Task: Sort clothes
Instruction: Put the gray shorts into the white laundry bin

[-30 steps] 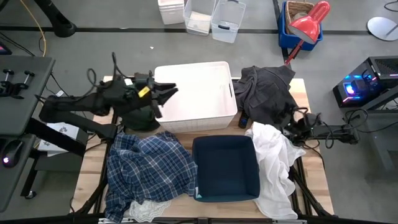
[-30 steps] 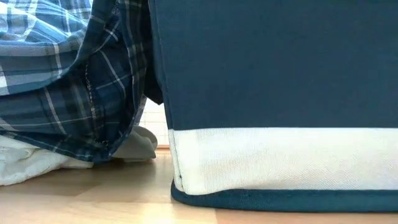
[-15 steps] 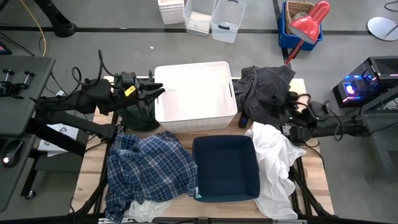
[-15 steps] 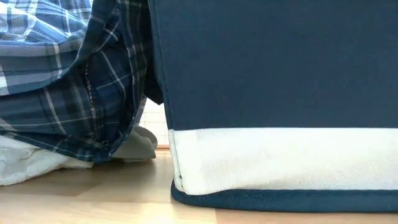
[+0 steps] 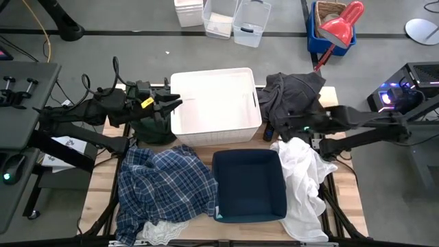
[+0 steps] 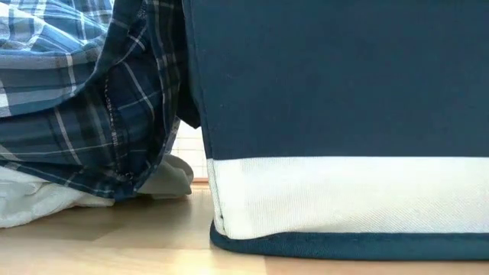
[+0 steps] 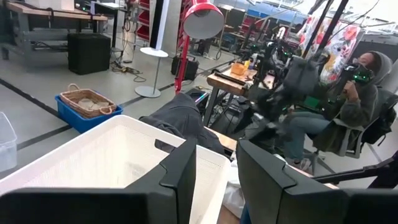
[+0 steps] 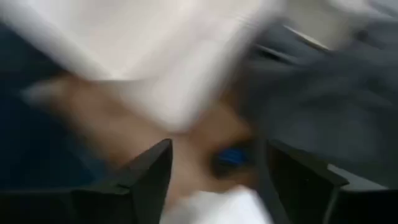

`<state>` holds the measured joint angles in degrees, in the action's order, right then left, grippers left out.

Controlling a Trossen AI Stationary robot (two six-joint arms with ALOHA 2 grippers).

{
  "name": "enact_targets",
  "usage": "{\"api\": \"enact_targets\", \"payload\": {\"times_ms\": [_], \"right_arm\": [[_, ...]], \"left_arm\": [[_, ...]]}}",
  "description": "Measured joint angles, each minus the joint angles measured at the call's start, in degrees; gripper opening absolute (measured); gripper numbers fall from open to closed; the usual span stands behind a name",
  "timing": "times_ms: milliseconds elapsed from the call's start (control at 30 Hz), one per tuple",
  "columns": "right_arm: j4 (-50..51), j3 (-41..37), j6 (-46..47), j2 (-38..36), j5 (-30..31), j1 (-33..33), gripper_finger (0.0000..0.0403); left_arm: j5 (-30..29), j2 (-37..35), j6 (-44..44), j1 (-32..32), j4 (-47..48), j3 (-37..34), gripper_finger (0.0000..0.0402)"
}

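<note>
A dark green garment (image 5: 152, 127) lies bunched on the table against the white bin's left wall, under my left arm. My left gripper (image 5: 180, 103) (image 7: 216, 180) hovers at that bin's left rim, open, with nothing between its fingers. A dark grey garment (image 5: 295, 99) is heaped at the far right. My right gripper (image 5: 296, 129) (image 8: 214, 180) is over its near edge, open and holding nothing. A white garment (image 5: 302, 178) lies right of the navy bin and hangs over the near edge. The plaid shirt (image 5: 164, 189) (image 6: 76, 99) covers the near left, lying on white cloth (image 5: 161, 233) (image 6: 30, 202).
The white plastic bin (image 5: 216, 103) (image 7: 112, 155) stands far centre and the navy fabric bin (image 5: 248, 185) (image 6: 336, 114) near centre. A small blue thing (image 5: 269, 134) lies between the white bin and the dark grey garment. A seated person (image 7: 354, 93) shows beyond the table's right side.
My right gripper has turned a long way round but stayed nearly in place. My left gripper has drawn back a little toward the left edge, away from over the white bin. The garments lie as before.
</note>
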<state>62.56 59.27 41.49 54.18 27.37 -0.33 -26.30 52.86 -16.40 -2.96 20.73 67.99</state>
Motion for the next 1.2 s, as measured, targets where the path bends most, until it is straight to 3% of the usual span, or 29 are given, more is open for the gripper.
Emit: {"api": "enact_targets", "payload": {"times_ms": [67,200,533,767,1200], "right_arm": [[4.88,-0.77,8.19,2.84,2.21,-2.11,0.0269],[6.39,-3.43,13.98,7.50,1.91,-6.51,0.0271],[-0.01,-3.90,16.43,15.04,2.21,-20.10,0.0264],[-4.46,-3.86,20.08,19.33,-2.39,-29.39,0.0263],[-7.59,-3.79,20.11,29.99,-4.00,-32.81,0.0263]], "left_arm": [[0.00,0.00,0.00,0.00,0.02,0.00,0.0106],[-0.06,0.00,0.02,0.00,0.02,0.00,0.0106],[-0.11,0.00,0.02,-0.02,0.02,0.00,0.0106],[-0.09,0.00,0.04,-0.02,0.11,-0.02,0.0106],[-0.07,0.00,0.07,-0.02,0.79,-0.02,0.0106]]}}
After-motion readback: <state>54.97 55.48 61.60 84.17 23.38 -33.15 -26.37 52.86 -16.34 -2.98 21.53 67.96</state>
